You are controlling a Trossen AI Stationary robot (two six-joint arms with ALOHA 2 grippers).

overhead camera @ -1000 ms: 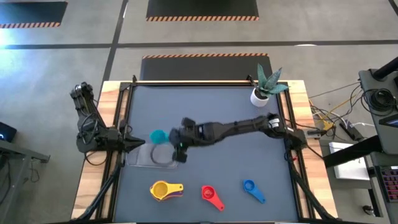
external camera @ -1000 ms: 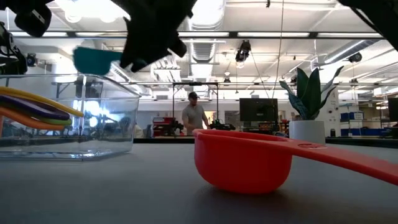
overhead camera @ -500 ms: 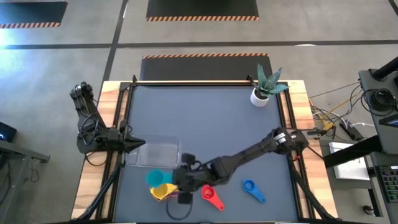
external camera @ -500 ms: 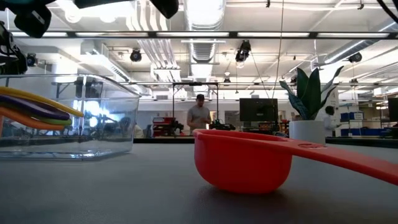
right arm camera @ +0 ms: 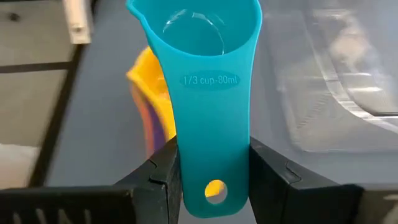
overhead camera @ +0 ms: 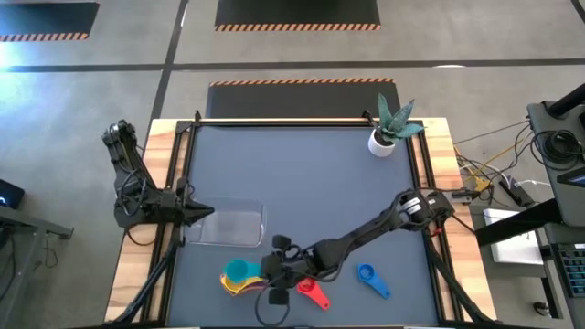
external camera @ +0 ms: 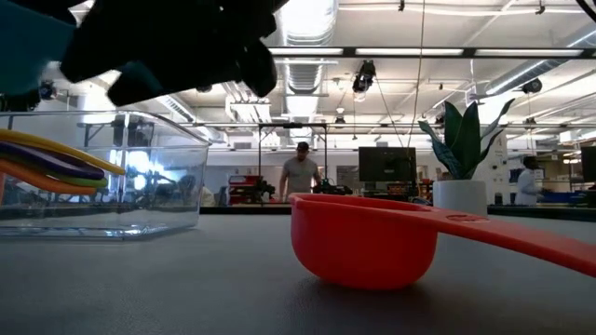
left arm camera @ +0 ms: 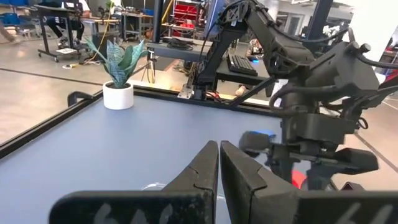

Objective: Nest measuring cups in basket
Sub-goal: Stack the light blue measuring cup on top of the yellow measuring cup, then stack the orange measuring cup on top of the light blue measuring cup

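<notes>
Holding the cyan cup [right arm camera: 208, 81] by its handle, your right gripper [overhead camera: 280, 270] has both fingers clamped on it, right over the stacked cups topped by the yellow cup [overhead camera: 239, 282], just in front of the basket [overhead camera: 226, 224]. That basket sits bare from above, though its clear wall makes this hard to judge. Red cup [overhead camera: 309, 288] and blue cup [overhead camera: 369, 275] lie on the grey table [overhead camera: 302, 174] farther off. Left gripper [overhead camera: 203, 212] waits at the basket's edge, fingers together.
</notes>
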